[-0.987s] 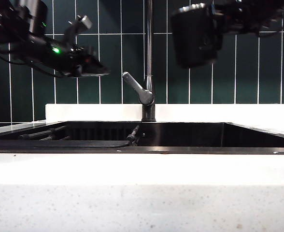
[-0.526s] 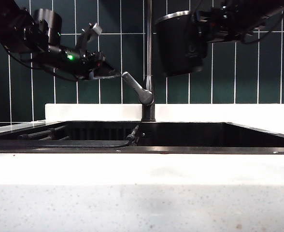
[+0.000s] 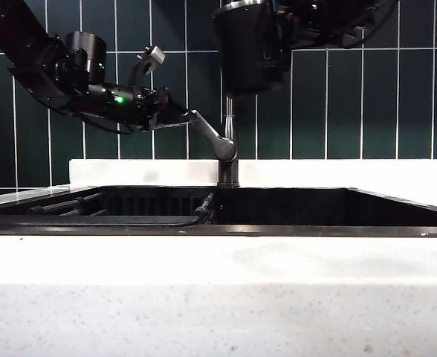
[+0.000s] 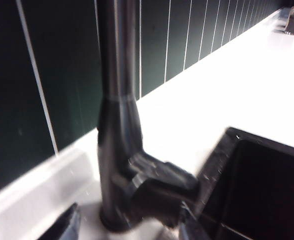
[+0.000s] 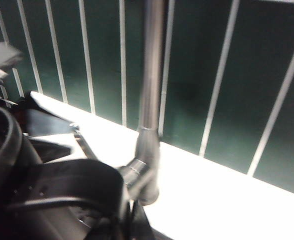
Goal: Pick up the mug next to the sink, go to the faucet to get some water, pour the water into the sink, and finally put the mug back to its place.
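Two arms work above the sink [image 3: 293, 201] (a wide black basin in a white counter [image 3: 218, 297]). Behind it, the left gripper [image 3: 180, 116] holds its jaws half open around the faucet [image 3: 229, 141] lever's tip. Higher, the right gripper [image 3: 278, 30] clamps the mug [image 3: 242, 48], hanging before the spout pipe.

Dark green wall tiles [image 3: 345, 104] with pale grout; white speckled counter [image 3: 204, 312] in front.
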Robot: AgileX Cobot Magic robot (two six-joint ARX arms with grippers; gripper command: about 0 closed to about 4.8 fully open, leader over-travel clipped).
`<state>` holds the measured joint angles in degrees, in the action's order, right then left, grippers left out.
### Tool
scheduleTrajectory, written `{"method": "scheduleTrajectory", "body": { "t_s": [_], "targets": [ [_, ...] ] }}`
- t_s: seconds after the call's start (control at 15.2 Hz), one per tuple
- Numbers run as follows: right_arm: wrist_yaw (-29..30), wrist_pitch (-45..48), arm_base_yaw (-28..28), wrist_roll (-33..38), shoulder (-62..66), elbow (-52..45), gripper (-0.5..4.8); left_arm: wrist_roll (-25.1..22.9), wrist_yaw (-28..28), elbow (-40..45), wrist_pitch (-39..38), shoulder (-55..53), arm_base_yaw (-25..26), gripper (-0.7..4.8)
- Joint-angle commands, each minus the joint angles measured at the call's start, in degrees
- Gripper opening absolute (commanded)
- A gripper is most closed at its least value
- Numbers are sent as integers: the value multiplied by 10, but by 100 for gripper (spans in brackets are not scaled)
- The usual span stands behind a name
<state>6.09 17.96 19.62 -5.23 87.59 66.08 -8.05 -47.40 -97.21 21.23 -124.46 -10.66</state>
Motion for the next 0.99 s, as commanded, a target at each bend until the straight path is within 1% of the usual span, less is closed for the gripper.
{"method": "scheduleTrajectory", "body": {
  "t_s": [0.07, 0.26, 0.39, 0.46, 0.53, 0.59, 0.72, 0.99],
  "targets": [
    [0, 22, 4, 3, 0, 6, 30, 9, -32, -25, 7, -16, -1, 247],
    [0, 38, 6, 7, 7, 6, 30, 11, -76, -27, 7, -22, -2, 247],
    [0, 51, 10, 7, 7, 7, 30, 12, -94, -27, 7, -22, -7, 247],
    [-1, 50, 10, 7, 7, 9, 30, 12, -94, -27, 8, -22, -11, 247],
    [-6, 51, 10, 7, 7, 11, 30, 12, -95, -27, 14, -22, -12, 247],
    [-19, 50, 10, 7, 7, 17, 30, 13, -108, -27, 16, -22, -14, 247],
    [-26, 57, 10, 7, 7, 23, 30, 29, -125, -27, 16, -22, -15, 247],
    [-26, 53, 11, 26, 28, 42, 27, 43, -169, -27, 15, -22, -15, 246]
  ]
}}
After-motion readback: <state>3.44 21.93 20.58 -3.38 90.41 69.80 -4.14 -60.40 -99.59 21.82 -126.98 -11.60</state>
